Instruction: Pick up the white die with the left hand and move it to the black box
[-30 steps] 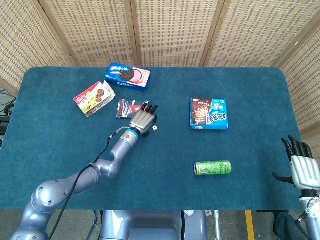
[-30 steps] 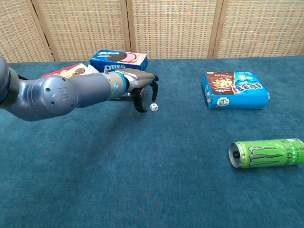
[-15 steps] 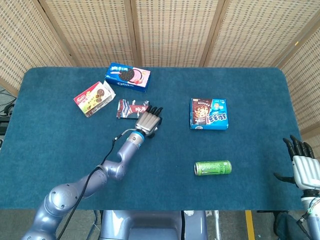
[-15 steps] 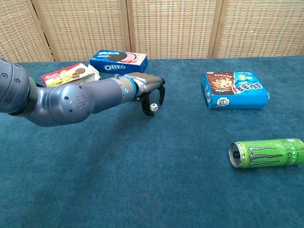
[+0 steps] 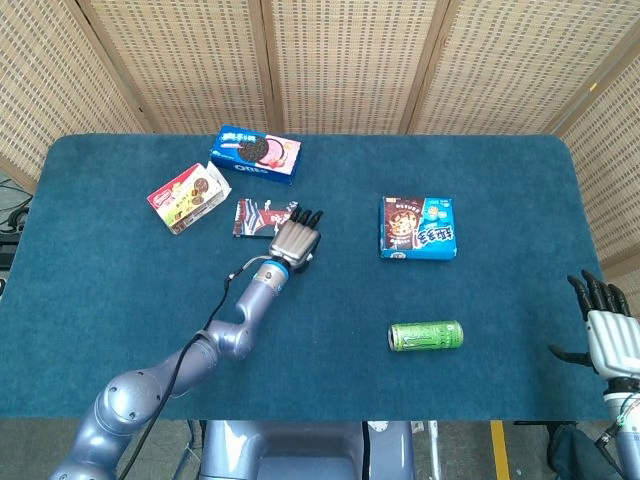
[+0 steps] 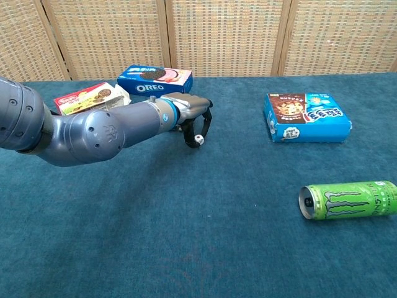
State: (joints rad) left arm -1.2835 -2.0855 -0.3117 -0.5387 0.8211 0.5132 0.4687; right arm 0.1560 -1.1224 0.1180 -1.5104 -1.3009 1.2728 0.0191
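- Left hand (image 6: 189, 112) curled down over white die (image 6: 198, 138), fingertips pinching it at worktop (image 6: 186, 236) level; lift not confirmed.
- Black box (image 5: 262, 217) just behind the hand, toward far-left; short carry back.
- Right hand (image 5: 607, 335) spread, idle, far off.

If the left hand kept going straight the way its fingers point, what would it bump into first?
Probably nothing. The left hand, closed around the white die, points up-table past the black box; the table beyond looks free.
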